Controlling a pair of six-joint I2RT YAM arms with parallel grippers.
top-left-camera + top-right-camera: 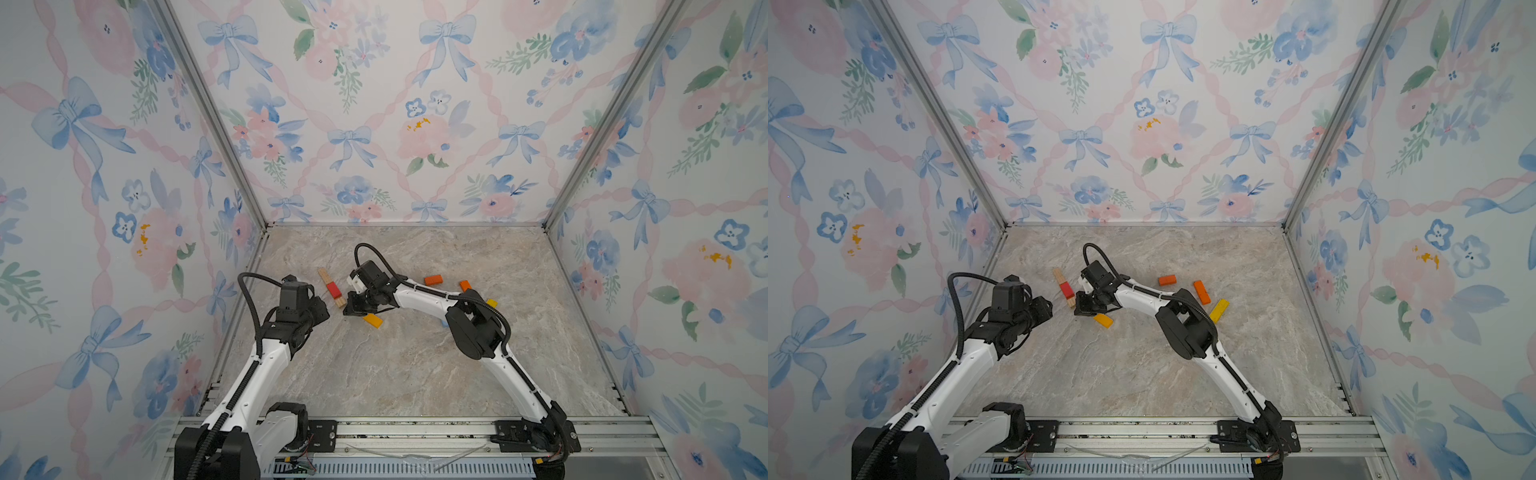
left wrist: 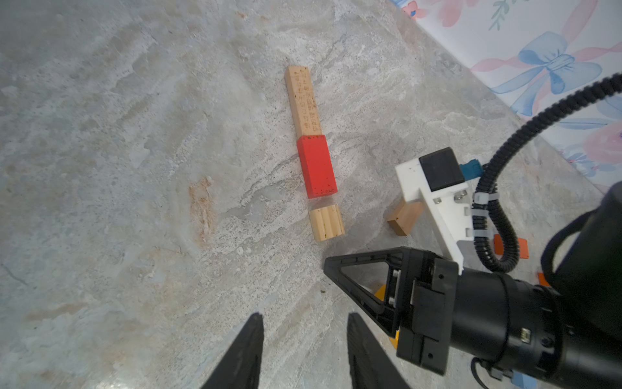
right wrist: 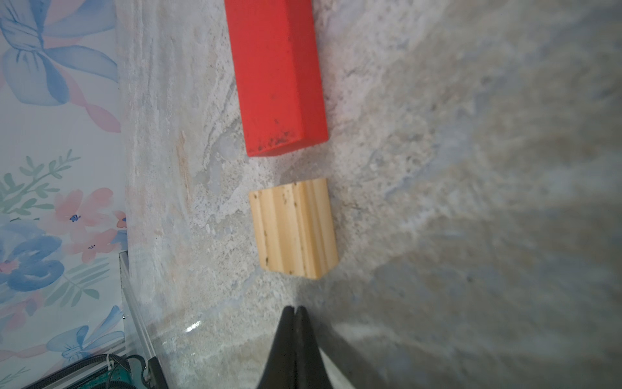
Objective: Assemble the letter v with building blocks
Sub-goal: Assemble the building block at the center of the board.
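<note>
Right hand [image 3: 296, 311], shut and empty, pointed low at one short block [image 3: 294, 229], in a row with one red block [image 3: 276, 77] and one bar [image 2: 303, 99]. Left hand [image 2: 304, 318] hovered nearby, half-open, empty. Elsewhere on the tabletop [image 1: 415, 374]: one wood block [image 2: 404, 219], two yellow blocks [image 1: 1103, 320] [image 1: 1219, 309], two orange blocks [image 1: 1167, 280] [image 1: 1201, 291].

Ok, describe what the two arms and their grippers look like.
The left arm and right arm have white shells, black joints and black ribbed cable hoses. The left gripper and right gripper have black, tapered, pointed fingers.
</note>
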